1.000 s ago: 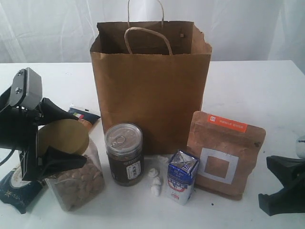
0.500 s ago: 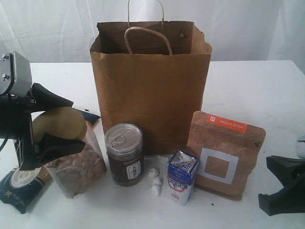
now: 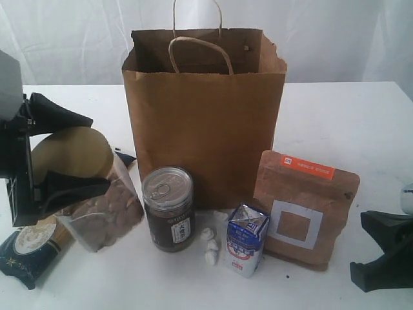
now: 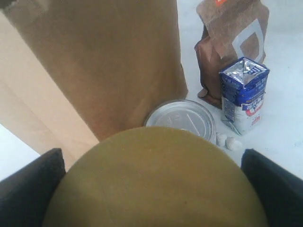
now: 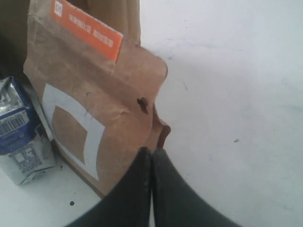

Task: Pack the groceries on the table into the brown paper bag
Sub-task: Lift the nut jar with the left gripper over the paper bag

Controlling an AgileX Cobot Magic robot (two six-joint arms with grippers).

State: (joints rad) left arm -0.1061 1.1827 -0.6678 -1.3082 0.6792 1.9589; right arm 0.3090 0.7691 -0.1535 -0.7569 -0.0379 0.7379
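Observation:
My left gripper (image 3: 97,154) grips the tan-lidded clear jar (image 3: 97,210), holding it by the lid and tilted at the left, beside the brown paper bag (image 3: 203,123). In the left wrist view the lid (image 4: 156,179) fills the space between my fingers (image 4: 28,189). The dark can (image 3: 169,208), the blue-white mini carton (image 3: 246,240) and the brown pouch with orange label (image 3: 303,208) stand in front of the bag. The long spaghetti packet (image 3: 26,255) lies under the jar. My right gripper (image 5: 152,152) is shut and empty by the pouch (image 5: 90,94). The yellow spice jar is out of view.
A few small white lumps (image 3: 210,245) lie between the can and the carton. The bag stands open at the top with two loop handles (image 3: 200,48). My right arm (image 3: 384,258) is held above the table (image 3: 348,123) at the near right corner.
My left gripper has risen and drawn back to the left, lifting the jar and tipping it so its base swings right. The right arm has not moved.

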